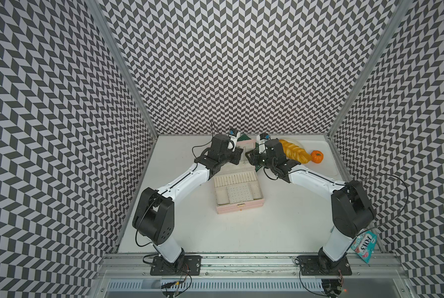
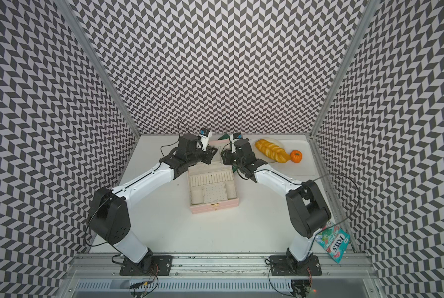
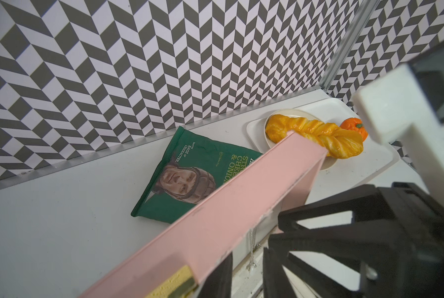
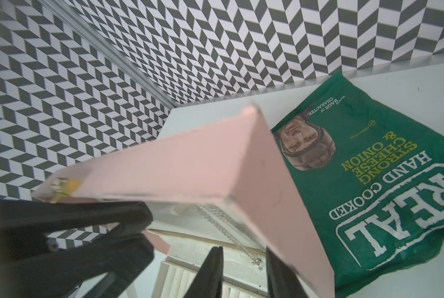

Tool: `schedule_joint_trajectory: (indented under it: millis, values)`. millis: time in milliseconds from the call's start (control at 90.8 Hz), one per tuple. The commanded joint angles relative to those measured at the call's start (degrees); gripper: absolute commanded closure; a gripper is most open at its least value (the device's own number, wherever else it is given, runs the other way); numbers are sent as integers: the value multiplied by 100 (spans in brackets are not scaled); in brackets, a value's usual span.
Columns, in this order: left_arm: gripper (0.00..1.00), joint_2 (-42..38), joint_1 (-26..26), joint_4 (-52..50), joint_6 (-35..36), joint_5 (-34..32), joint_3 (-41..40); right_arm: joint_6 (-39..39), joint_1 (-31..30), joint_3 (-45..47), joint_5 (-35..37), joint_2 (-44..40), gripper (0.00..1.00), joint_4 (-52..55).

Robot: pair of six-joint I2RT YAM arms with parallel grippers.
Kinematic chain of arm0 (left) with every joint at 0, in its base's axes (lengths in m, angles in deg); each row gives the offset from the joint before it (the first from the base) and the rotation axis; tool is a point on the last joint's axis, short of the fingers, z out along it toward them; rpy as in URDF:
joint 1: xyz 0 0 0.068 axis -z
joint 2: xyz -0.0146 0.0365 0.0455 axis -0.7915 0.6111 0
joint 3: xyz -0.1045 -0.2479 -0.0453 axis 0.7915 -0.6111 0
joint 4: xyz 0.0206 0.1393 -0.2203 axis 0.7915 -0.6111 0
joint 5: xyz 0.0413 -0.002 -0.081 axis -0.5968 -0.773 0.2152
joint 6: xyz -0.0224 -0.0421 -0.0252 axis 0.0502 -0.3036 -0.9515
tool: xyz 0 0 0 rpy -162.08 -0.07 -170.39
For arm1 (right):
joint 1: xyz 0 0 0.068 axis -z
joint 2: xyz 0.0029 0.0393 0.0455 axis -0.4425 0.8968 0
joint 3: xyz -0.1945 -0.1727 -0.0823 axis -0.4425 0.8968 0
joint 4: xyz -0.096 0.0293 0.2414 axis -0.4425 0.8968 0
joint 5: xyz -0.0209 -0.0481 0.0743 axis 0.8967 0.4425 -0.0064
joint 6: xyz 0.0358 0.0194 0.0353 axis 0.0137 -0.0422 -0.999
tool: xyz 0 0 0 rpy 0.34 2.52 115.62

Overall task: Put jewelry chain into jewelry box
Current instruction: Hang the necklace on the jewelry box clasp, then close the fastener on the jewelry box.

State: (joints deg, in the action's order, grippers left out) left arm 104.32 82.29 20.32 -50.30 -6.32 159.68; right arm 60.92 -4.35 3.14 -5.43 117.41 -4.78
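The pale pink jewelry box (image 1: 228, 207) (image 2: 203, 207) lies open at mid-table, and its lid (image 3: 228, 201) (image 4: 190, 165) stands upright at the back. My left gripper (image 3: 197, 278) (image 1: 239, 151) is part open by the lid's top edge. The thin silvery jewelry chain (image 4: 239, 238) (image 3: 252, 247) hangs down the inside of the lid, its small pendant just above the cream interior. My right gripper (image 4: 244, 273) (image 1: 250, 154) is open, with the chain's lower end hanging free between and just beyond its fingers.
A green crisp bag (image 3: 190, 167) (image 4: 370, 180) lies flat behind the lid. At the back right a white tray (image 1: 329, 165) carries a plate with a twisted bread (image 1: 293, 153) and a small orange pumpkin (image 1: 317, 156). A sweets packet (image 1: 365, 245) leans at the front right wall.
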Motion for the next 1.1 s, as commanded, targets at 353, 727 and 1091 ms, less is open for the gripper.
schedule_joint_trajectory:
  millis: [353, 727, 1091]
  values:
    - [43, -1848, -46, -142, -1039, -577, -1434, -2258, -104, 1273, -463, -916, 67, -1338]
    - [0, -3013, -53, -321, -1316, -926, -2615, 552, -191, -533, 49, -548, 64, 519]
    - [0, -3560, -60, -149, -1502, -918, -3321, 5184, -480, -1575, 915, -182, 45, 1238]
